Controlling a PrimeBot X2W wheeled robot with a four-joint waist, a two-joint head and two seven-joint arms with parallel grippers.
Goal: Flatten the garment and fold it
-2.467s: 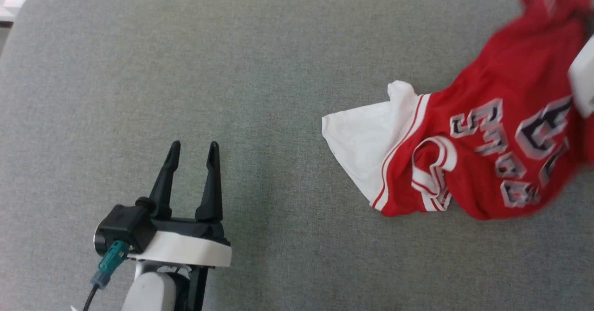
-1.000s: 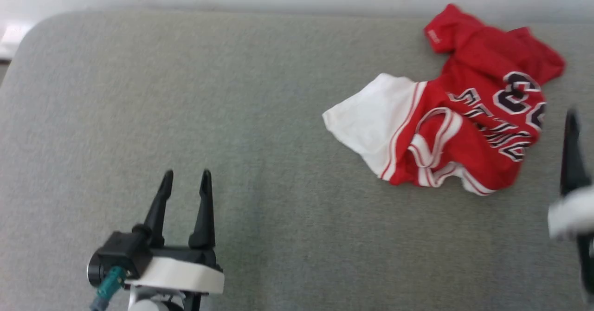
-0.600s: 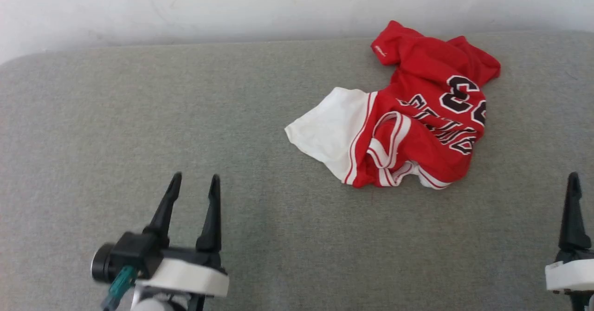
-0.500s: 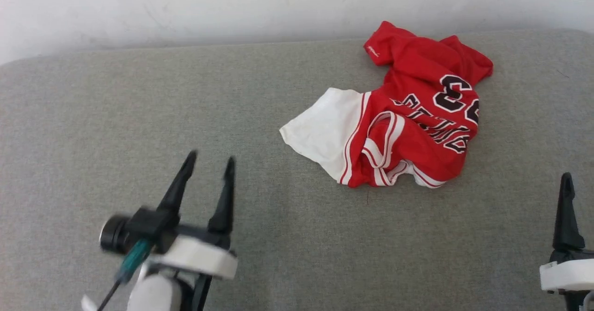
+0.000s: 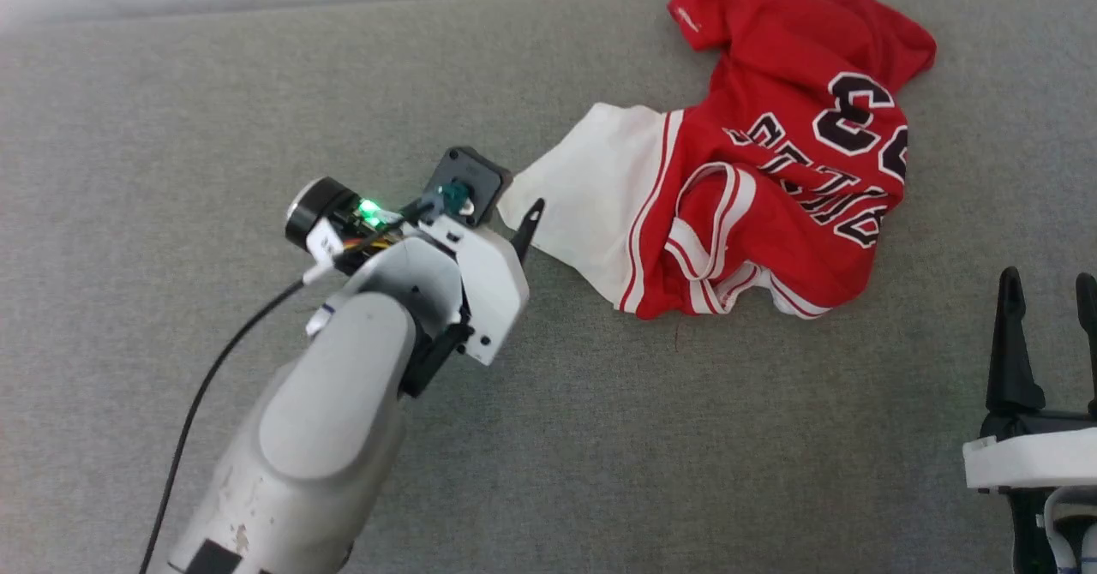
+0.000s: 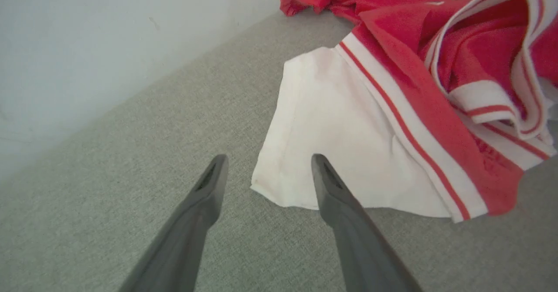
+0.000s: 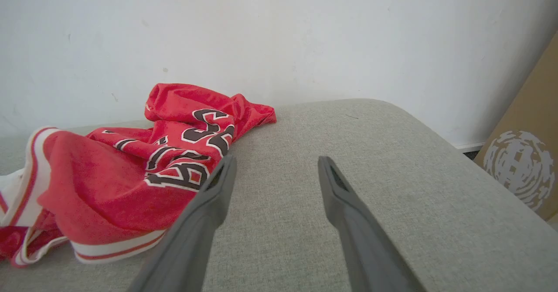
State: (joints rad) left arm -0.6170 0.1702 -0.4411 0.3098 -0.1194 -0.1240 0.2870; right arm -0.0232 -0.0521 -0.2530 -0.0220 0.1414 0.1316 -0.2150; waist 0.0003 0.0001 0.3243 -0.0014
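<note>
The garment [image 5: 771, 154] lies crumpled at the back right of the grey padded surface [image 5: 171, 86], red with black numerals, one white sleeve [image 5: 600, 188] spread to the left. My left gripper [image 5: 512, 200] reaches to that sleeve's left corner; its wrist hides one finger. In the left wrist view the left gripper [image 6: 267, 165] is open, low over the pad, with the sleeve [image 6: 331, 130] corner between its fingers. The red body [image 6: 392, 35] bunches beyond. My right gripper [image 5: 1049, 287] stands open at the lower right, apart from the garment [image 7: 109, 183], which lies left of its open fingers [image 7: 277, 162].
A pale wall [image 7: 261, 30] runs along the pad's far edge. A brown cardboard box [image 7: 523, 152] stands beyond the pad's rounded right corner. The left arm's cable [image 5: 206, 385] trails over the pad.
The head camera has tilted down. My left arm has swung forward and right from the lower left to the white sleeve's corner. The right gripper has opened and is now at the lower right.
</note>
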